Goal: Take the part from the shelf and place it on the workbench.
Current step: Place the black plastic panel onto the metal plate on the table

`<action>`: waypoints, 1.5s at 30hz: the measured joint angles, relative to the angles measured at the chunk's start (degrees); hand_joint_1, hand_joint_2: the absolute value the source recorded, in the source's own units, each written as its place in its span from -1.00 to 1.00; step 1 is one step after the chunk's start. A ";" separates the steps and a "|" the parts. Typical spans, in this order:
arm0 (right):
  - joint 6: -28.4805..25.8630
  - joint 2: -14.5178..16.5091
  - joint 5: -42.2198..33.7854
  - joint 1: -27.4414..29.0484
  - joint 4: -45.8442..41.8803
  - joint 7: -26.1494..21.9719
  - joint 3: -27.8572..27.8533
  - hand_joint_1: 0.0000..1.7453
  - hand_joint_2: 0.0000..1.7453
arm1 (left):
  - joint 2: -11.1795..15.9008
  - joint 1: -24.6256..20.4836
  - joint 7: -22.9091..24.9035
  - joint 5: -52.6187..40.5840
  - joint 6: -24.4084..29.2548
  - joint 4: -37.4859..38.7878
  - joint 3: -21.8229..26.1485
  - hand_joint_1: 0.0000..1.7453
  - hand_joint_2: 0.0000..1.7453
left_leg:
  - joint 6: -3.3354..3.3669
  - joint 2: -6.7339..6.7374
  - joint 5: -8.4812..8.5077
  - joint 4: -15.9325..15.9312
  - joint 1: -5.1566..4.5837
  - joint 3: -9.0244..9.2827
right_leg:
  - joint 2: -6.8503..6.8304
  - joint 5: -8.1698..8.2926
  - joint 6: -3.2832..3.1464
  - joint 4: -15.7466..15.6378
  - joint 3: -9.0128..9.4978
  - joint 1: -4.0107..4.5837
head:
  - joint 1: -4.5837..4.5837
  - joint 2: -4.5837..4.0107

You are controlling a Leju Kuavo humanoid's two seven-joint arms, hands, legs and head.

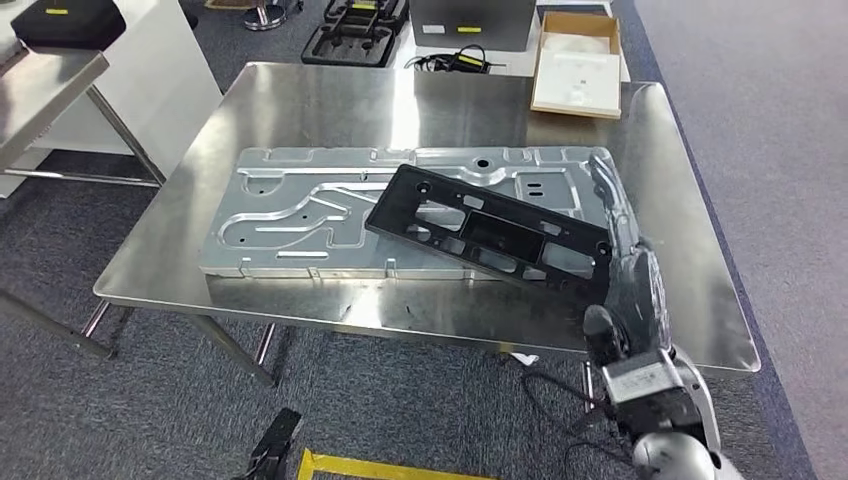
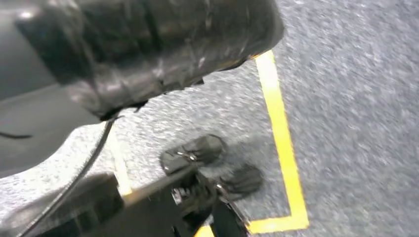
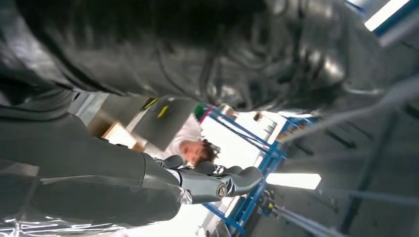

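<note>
Lying on the steel workbench (image 1: pixel 300 100), a grey metal panel (image 1: pixel 300 205), black part (image 1: pixel 490 230) tilted across its right half, right hand (image 1: pixel 625 270) at the part's right end, grasp not possible to tell, cardboard box (image 1: pixel 578 62) behind.

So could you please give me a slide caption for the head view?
Right robot hand holding black part over metal panel on workbench.

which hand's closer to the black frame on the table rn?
Right. The right hand is at the black frame's near right end, seemingly gripping it. The left hand hangs low over the carpet, away from the table.
</note>
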 joint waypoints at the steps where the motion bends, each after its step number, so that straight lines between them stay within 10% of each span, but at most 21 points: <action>1: -0.88 0.47 -0.70 0.88 -0.21 -0.84 0.15 -1.00 -1.00 | 0.07 0.19 0.07 0.18 0.32 0.01 0.14 -1.00 -1.00 | 0.04 0.15 1.12 -1.02 0.26 -0.11 | 0.09 -1.84 0.30 1.17 -0.39 0.06 | 0.16 0.00; 5: -3.40 2.09 -4.03 3.46 -0.35 -2.81 0.89 -1.00 -1.00 | 0.21 1.07 0.13 0.97 1.20 0.01 0.88 -1.00 -1.00 | -0.50 0.40 3.73 -1.43 0.85 -2.74 | 0.16 -10.16 1.68 12.30 -2.28 -0.86 | 0.69 0.00; 7: -4.25 2.71 -5.62 4.21 -0.35 -3.42 1.24 -1.00 -1.00 | 0.26 1.55 0.15 1.26 1.48 0.01 1.25 -1.00 -1.00 | -1.15 0.52 4.50 -0.43 1.30 -4.77 | 0.14 -8.36 2.57 12.97 -0.30 -1.54 | 0.70 0.00; 10: -4.87 3.54 -6.96 4.53 -0.35 -3.66 1.86 -1.00 -1.00 | 0.50 1.80 0.25 1.67 1.88 0.01 1.69 -1.00 -1.00 | -2.41 0.49 5.15 2.14 1.86 -7.82 | 0.23 -6.86 3.59 3.74 7.26 -2.20 | 0.91 0.00; 15: -6.34 4.68 -8.53 4.68 -0.24 -4.48 2.77 -1.00 -1.00 | 0.92 2.58 0.42 2.54 2.86 0.01 2.72 -1.00 -1.00 | -4.36 0.25 5.77 3.45 2.14 -9.72 | 0.42 -7.38 0.36 0.17 7.59 -1.76 | 1.14 0.00; 20: -7.82 5.77 -9.06 4.63 0.23 -4.29 3.61 -1.00 -1.00 | 1.17 3.33 -0.10 3.12 3.52 0.01 3.64 -1.00 -1.00 | -5.19 0.21 -4.82 16.94 2.39 -13.82 | 0.25 -4.65 -1.00 0.08 4.20 -1.57 | 0.94 0.00; 22: -8.00 6.04 -9.18 4.63 0.50 -4.23 3.83 -1.00 -1.00 | 1.24 3.48 -0.22 3.17 3.62 0.01 3.90 -1.00 -1.00 | -4.88 0.17 -3.48 18.44 2.34 -12.41 | 0.27 -3.66 -0.96 0.18 2.99 -1.33 | 0.93 0.00; 27: -8.22 6.63 -9.22 4.44 0.76 -4.23 4.07 -1.00 -1.00 | 1.61 3.39 -0.34 3.20 3.72 0.01 4.46 -1.00 -1.00 | -3.01 -0.03 -1.68 2.86 1.48 -0.91 | 0.07 -2.04 0.03 0.02 1.98 -1.11 | 0.97 0.00; 31: -8.12 6.84 -9.25 4.22 1.09 -4.24 4.42 -1.00 -1.00 | 1.69 3.65 -0.40 3.52 3.70 0.01 5.01 -1.00 -1.00 | -1.84 -0.23 -0.64 0.68 1.54 -0.52 | -0.15 -2.39 1.32 0.58 1.77 -1.12 | 1.06 0.00; 36: -7.91 6.91 -9.29 4.03 1.82 -4.23 4.75 -1.00 -1.00 | 1.74 3.95 -0.58 3.94 3.55 0.01 5.46 -1.00 -1.00 | -1.03 -1.30 0.82 0.65 1.55 -1.84 | 0.02 -10.04 1.70 14.12 -3.12 -1.00 | 1.35 0.00; 41: -7.95 6.93 -9.72 3.76 2.52 -4.19 5.04 -1.00 -1.00 | 1.71 4.16 -0.63 3.86 3.15 -0.01 5.68 -1.00 -1.00 | -1.77 -3.74 0.76 2.67 1.46 -3.49 | 2.41 -5.10 1.05 1.28 4.96 -1.07 | 1.35 0.00; 45: -7.97 7.01 -9.75 3.51 2.87 -3.94 5.15 -1.00 -1.00 | 1.80 4.24 -0.48 3.74 2.91 0.01 5.72 -1.00 -1.00 | -3.14 -4.61 0.93 3.21 1.60 -4.59 | 1.68 -4.81 -0.02 -0.23 5.37 -1.01 | 1.33 0.00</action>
